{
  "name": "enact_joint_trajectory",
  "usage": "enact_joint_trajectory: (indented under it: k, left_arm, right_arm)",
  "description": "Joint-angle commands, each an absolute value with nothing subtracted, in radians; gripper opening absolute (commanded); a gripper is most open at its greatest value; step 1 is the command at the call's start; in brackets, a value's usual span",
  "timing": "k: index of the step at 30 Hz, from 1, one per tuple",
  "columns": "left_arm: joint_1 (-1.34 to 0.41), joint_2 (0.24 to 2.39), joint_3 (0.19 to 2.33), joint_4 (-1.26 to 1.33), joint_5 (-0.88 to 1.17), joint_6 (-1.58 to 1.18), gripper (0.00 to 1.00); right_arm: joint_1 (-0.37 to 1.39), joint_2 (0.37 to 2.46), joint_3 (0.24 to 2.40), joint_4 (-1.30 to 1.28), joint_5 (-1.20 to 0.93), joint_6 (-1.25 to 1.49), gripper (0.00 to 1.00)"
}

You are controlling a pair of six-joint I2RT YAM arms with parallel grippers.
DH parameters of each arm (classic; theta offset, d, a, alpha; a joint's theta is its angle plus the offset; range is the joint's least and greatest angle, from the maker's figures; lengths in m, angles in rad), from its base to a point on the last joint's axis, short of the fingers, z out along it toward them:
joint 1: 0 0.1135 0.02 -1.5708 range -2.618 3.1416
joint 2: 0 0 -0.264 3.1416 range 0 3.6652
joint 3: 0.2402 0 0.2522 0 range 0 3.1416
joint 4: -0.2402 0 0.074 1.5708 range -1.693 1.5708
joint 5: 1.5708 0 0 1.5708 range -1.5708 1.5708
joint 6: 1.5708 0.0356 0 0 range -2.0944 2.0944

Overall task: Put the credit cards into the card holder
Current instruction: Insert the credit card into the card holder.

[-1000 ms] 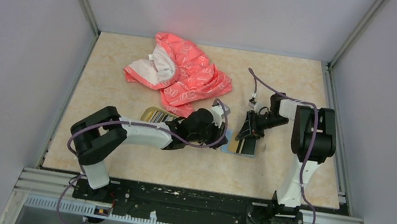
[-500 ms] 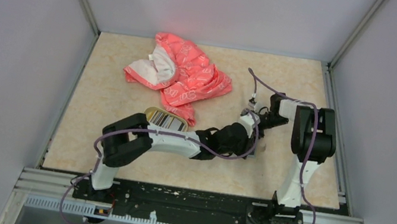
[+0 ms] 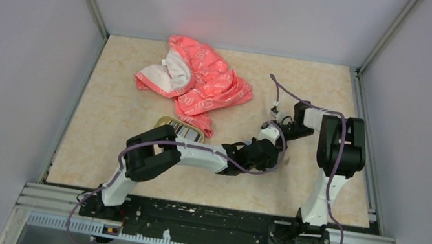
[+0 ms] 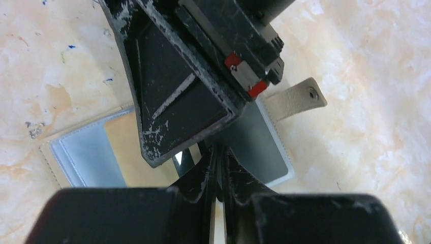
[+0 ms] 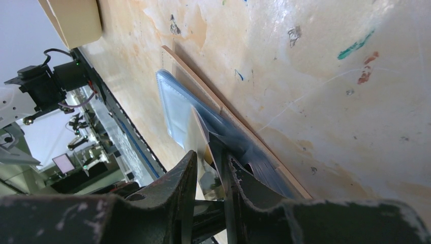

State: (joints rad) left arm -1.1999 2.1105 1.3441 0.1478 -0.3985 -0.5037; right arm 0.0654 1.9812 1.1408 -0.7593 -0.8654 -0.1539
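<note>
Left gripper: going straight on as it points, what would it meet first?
Most likely the right gripper, black and close ahead; the open card holder lies just beneath. Depth is unclear.

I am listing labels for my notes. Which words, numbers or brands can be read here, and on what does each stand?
No text can be read.
Pink cloth: white printed marks, too small to read.
Striped cards: pale stripes only, nothing legible.
Card holder: no print visible.
</note>
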Motion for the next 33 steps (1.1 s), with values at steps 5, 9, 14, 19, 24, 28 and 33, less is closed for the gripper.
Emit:
enact_joint_trajectory:
  k: [5, 9, 14, 19, 24, 28, 33]
  left_arm:
    - [-1.201, 2.152, 1.399, 0.111, -0.502, -0.49, 0.1]
    - [-1.201, 2.153, 1.403, 0.09, -0.536, -0.501, 0.08]
    - [-1.201, 2.152, 1.403, 0.076, -0.56, -0.509, 0.07]
    - [-1.2, 2.145, 1.401, 0.066, -0.576, -0.512, 0.07]
    - [-1.199, 2.135, 1.398, 0.071, -0.575, -0.495, 0.07]
    - [-1.198, 2.095, 1.364, 0.113, -0.508, -0.455, 0.09]
    - [-1.198, 1.974, 1.24, 0.257, -0.407, -0.388, 0.12]
  right_arm:
    - [0.054, 1.953, 1.146, -0.724, -0.759, -0.214, 0.26]
    - [0.044, 1.93, 1.145, -0.73, -0.764, -0.224, 0.28]
    - [0.032, 1.906, 1.146, -0.742, -0.777, -0.238, 0.29]
    - [0.017, 1.875, 1.147, -0.754, -0.792, -0.256, 0.3]
    - [0.01, 1.841, 1.147, -0.774, -0.818, -0.286, 0.3]
    - [0.004, 1.794, 1.146, -0.791, -0.84, -0.322, 0.31]
    - [-0.03, 1.724, 1.14, -0.802, -0.871, -0.359, 0.31]
